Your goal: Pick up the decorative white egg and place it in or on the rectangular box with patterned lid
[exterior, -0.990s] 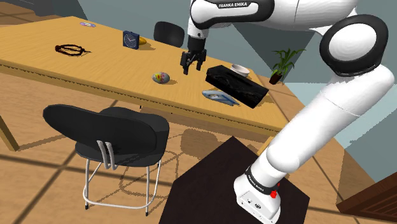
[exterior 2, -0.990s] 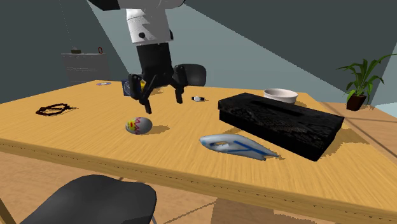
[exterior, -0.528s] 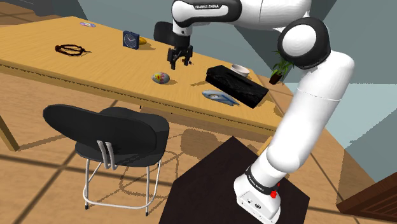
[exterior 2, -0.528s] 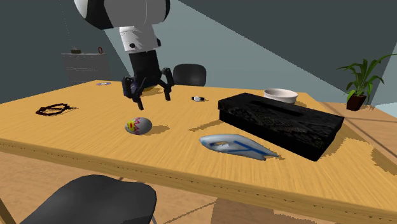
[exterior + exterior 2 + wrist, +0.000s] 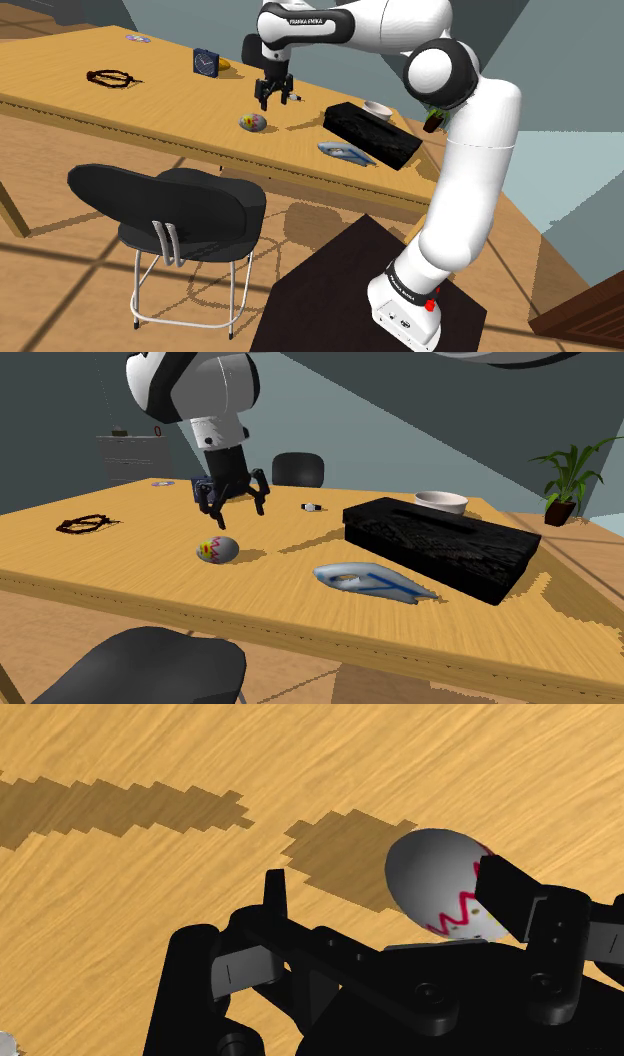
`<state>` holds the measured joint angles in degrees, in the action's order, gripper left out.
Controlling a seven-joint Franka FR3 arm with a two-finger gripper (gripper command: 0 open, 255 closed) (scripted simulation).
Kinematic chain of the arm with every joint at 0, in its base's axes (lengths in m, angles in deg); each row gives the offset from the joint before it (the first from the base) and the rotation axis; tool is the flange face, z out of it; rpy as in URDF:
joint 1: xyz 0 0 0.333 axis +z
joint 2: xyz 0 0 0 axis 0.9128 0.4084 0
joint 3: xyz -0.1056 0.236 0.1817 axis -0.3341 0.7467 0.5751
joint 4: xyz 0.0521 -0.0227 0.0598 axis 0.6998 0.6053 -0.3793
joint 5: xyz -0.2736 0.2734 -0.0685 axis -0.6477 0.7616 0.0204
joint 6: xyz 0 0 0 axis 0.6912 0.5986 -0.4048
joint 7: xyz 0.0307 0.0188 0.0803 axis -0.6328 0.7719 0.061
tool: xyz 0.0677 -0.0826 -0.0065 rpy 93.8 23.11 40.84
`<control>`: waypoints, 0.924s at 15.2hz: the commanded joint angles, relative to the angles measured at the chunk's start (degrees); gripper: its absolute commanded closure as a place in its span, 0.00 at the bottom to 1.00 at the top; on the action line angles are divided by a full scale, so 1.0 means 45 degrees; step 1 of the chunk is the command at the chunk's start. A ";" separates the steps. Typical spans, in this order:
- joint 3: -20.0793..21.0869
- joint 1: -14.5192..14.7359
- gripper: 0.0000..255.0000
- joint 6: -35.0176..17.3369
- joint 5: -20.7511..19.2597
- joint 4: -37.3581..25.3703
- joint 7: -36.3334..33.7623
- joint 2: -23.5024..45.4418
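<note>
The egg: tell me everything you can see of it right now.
The egg is greyish white, with a red zigzag band and small coloured marks around it. It lies on its side on the wooden table, casts a shadow, and touches nothing else. The open gripper hovers above it, not quite centred, with its fingers apart and clear of the shell.

The white arm [image 5: 470, 180] reaches far out, its black tool [image 5: 275, 99] pointing down with fingers [image 5: 505, 894] spread apart.

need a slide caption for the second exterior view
Open black gripper hovers near the grey painted egg on the wooden table, black box at right.
</note>
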<state>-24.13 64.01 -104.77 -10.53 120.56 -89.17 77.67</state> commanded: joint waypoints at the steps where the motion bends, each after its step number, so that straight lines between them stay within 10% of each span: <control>1: -0.0010 -0.0023 0.00 -0.0364 -0.0013 0.0359 -0.0026 -0.0003; 10: -0.0019 -0.0044 0.00 -0.0622 -0.0023 0.0600 -0.0038 0.0015; 11: -0.0019 -0.0044 1.00 -0.0622 -0.0023 0.0600 -0.0038 0.0015; 14: -0.0019 -0.0044 1.00 -0.0622 -0.0023 0.0600 -0.0038 0.0015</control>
<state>-24.22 63.81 -107.57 -10.63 123.26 -89.34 77.74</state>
